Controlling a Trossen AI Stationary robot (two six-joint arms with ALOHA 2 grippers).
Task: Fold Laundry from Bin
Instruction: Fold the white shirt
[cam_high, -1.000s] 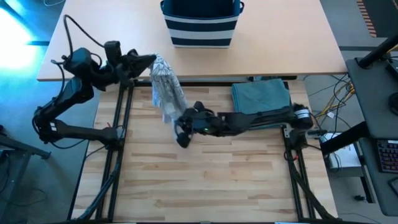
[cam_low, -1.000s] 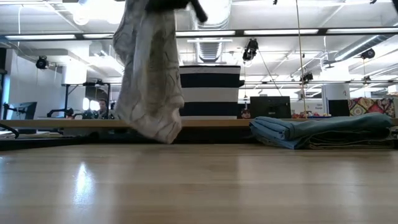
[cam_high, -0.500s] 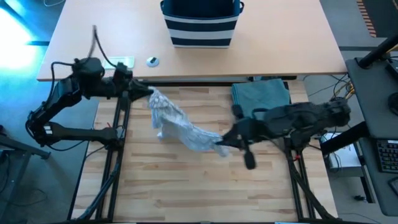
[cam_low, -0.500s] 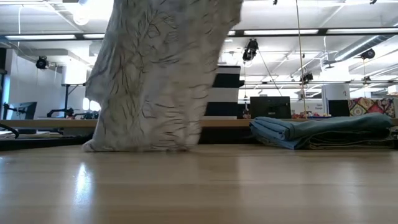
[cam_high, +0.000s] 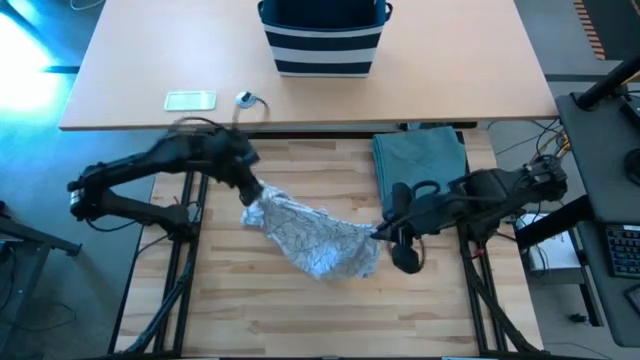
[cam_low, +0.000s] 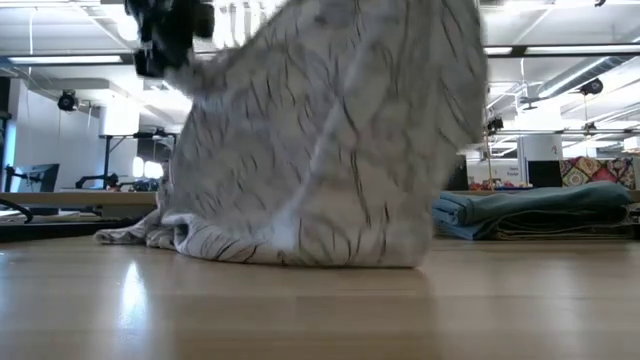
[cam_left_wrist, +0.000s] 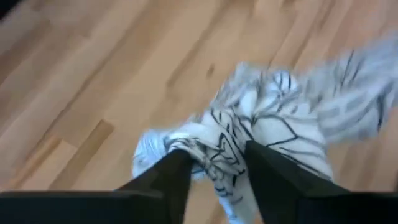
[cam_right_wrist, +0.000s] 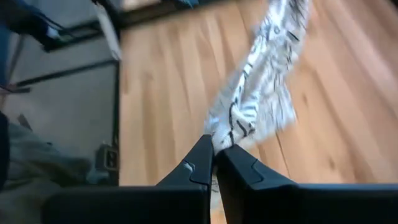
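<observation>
A second ago I held the grey-white patterned garment (cam_high: 312, 235) bunched and hanging near the far edge of the wooden counter (cam_high: 330, 310). Now it is drawn out between my two arms and draped low, its bottom edge resting on the wood near the middle of the counter.

My left gripper (cam_left_wrist: 214, 168) has come down from the far left corner to the garment's left end. Its fingers (cam_left_wrist: 171, 177) stand a little apart with a fold of cloth between them — whether they grip it or merely straddle it, I cannot tell, as that picture is blurred by motion. My right gripper (cam_right_wrist: 214, 157) has swung from the centre out to the right end; its fingers are pressed together on a pinch of the cloth's edge.

The bin (cam_high: 323, 38) sits unchanged on the tan table beyond my counter, its far rim cut off by the picture's top, so I cannot see what it holds. The folded teal-green garment (cam_high: 420, 155) lies as before at the counter's far right, near my right arm.

From the low camera the patterned cloth fills most of the view and hides the bin — only the folded teal pile shows at the right. A small card (cam_high: 190, 100) and a round object (cam_high: 245, 98), uncovered since my left arm moved, lie on the tan table; I cannot make out what they are.
</observation>
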